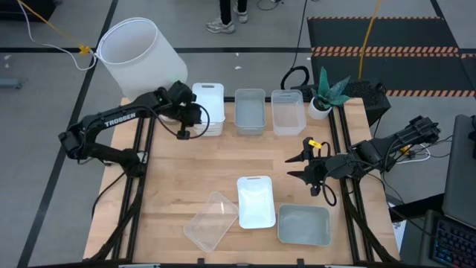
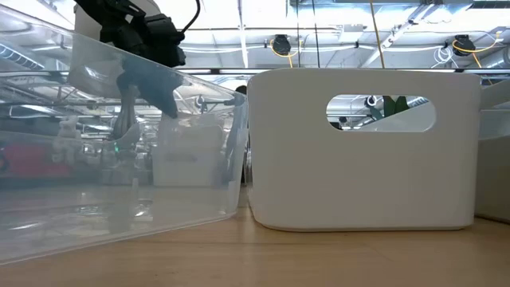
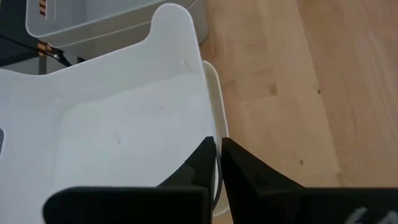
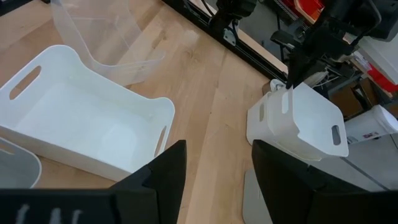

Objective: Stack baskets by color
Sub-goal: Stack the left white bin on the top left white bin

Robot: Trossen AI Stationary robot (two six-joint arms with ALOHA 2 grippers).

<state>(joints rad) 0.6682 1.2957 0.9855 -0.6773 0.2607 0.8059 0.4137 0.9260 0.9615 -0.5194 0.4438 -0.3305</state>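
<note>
From where I stand, the big white bucket (image 1: 137, 56) sits off the table's far left corner, and everything else reads from it. Just right of it, the left gripper (image 1: 195, 112) has its fingers (image 3: 239, 171) pinched closed on the wall of a white basket (image 1: 208, 104), which sits nested in another white one at the start of the far row. Further right in that row come a grey basket (image 1: 250, 110) and then a clear basket (image 1: 287, 112), each just beside the last. Well away from the bucket, along the near edge, lie a tilted clear basket (image 1: 211, 221), a single white basket (image 1: 255, 201) and a grey one (image 1: 304, 225). Farthest right, the right gripper (image 1: 297, 167) hovers above the wood with its fingers (image 4: 163, 174) spread, holding nothing.
</note>
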